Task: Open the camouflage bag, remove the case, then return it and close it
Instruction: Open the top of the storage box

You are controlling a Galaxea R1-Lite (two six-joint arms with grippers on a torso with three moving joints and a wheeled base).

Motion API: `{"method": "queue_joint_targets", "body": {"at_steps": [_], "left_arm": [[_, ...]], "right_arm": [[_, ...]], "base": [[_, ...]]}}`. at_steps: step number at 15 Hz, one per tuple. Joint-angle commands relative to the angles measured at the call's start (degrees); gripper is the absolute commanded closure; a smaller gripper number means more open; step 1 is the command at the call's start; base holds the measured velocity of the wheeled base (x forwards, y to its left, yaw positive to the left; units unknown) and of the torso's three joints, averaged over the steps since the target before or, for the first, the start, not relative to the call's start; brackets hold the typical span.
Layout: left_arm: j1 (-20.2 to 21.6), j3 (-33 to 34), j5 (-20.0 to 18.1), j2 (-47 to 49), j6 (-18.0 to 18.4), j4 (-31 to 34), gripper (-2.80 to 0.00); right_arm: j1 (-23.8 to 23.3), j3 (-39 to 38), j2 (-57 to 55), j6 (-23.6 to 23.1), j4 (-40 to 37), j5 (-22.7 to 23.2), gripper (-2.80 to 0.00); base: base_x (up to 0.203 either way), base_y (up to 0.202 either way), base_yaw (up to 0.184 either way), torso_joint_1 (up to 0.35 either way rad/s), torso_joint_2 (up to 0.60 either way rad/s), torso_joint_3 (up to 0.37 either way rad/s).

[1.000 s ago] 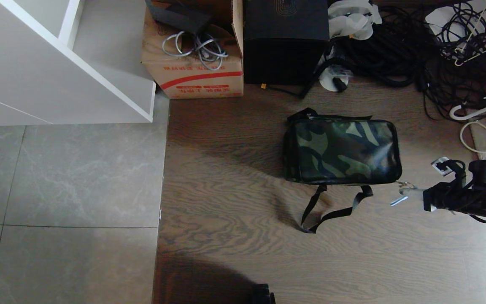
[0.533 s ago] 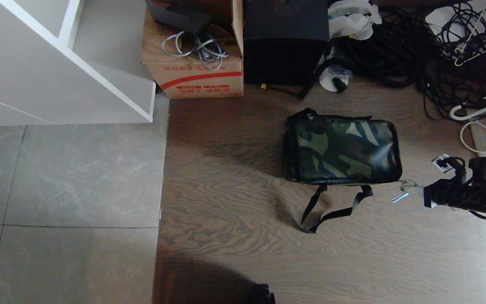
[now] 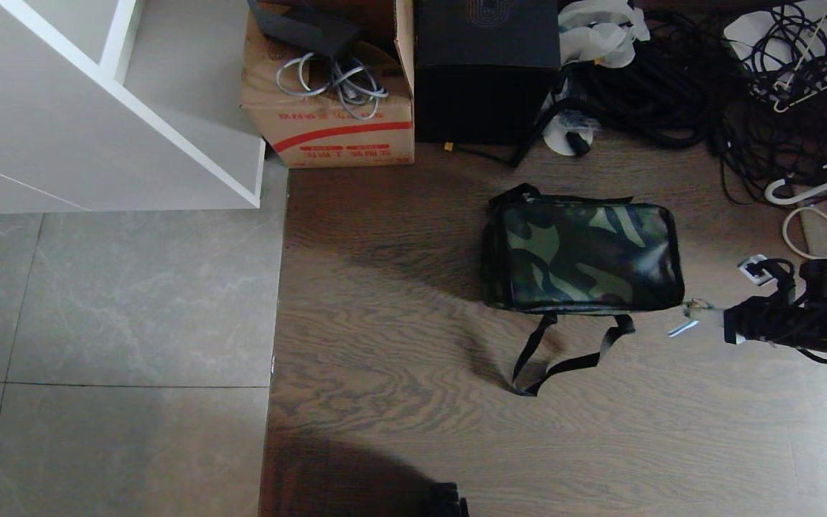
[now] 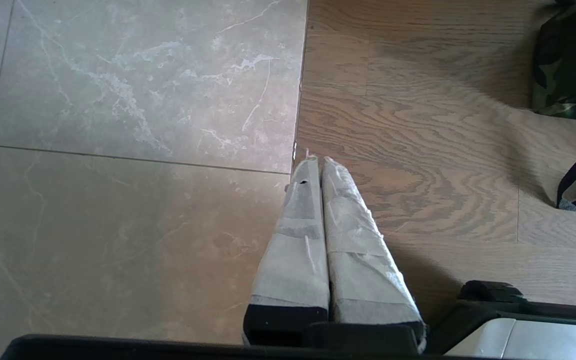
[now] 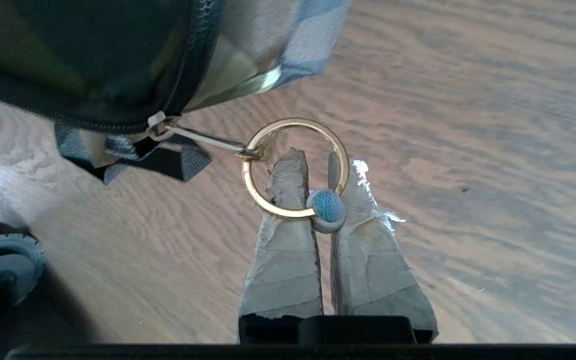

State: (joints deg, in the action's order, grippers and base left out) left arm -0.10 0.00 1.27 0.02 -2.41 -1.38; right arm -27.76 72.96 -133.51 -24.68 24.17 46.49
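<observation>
At the boxy green-and-black camouflage bag's [image 3: 580, 256] near right corner, my right gripper [image 5: 312, 165] pinches, apparently, its gold zipper ring [image 5: 295, 168], the bag's length running leftward away from it.

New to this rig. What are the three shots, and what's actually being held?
It is a two-armed wheeled robot. One shot looks down from its head; the other two come from cameras on each wrist, behind the fingers. On the wood floor lies the zipped-up camouflage bag, strap trailing. Behind it sit a cardboard box, a black cube box and tangled cables. The right gripper, at the bag's right end, is shut on the gold ring fixed to the zipper pull. The left gripper is parked over the tile-wood seam, shut, holding nothing.
</observation>
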Motion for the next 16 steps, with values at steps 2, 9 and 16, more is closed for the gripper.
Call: {"method": "queue_joint_targets", "body": {"at_steps": [2, 9, 16], "left_arm": [[0.01, 0.53, 0.05, -0.02, -0.05, -0.03, 0.00], [0.01, 0.45, -0.02, -0.02, -0.05, -0.03, 0.00], [0.01, 0.53, 0.05, -0.02, -0.05, -0.03, 0.00]], "right_arm": [[-0.02, 2.05, -0.35, -0.11, -1.76, 0.41, 0.00], [0.16, 4.81, -0.08, 5.94, -2.18, 1.84, 0.00], [-1.13, -3.70, 2.75, 1.15, -2.40, 1.85, -2.80]], "base": [[0.000, 0.000, 0.000, 0.000, 0.00, 0.000], [0.000, 0.000, 0.000, 0.000, 0.00, 0.000], [0.000, 0.000, 0.000, 0.000, 0.00, 0.000]]}}
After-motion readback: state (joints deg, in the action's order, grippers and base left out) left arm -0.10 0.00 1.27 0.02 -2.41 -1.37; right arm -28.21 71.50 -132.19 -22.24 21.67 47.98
